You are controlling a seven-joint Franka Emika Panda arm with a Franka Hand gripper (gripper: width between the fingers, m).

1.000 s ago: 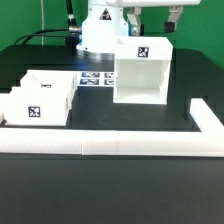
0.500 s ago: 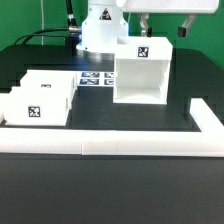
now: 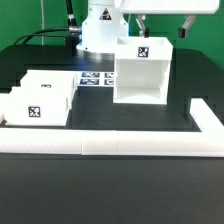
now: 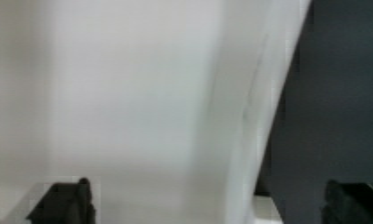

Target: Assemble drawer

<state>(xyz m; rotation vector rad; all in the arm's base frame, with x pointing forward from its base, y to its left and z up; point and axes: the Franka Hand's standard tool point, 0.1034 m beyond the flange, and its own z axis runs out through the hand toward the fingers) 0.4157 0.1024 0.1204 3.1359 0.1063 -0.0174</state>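
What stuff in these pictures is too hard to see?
1. Exterior view: the hand is cut off by the top edge; only its fingers show.
2. Exterior view: the marker board is partly hidden behind the box housing.
3. Exterior view: the nearer tray shows no knob from this side.
4. Wrist view: a blurred white surface fills the picture; which part it is cannot be told.

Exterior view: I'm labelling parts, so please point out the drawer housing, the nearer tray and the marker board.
Drawer housing (image 3: 140,84), exterior view, its camera-facing white face.
Nearer tray (image 3: 36,112), exterior view, its tagged front wall.
Marker board (image 3: 95,79), exterior view, its tagged top surface.
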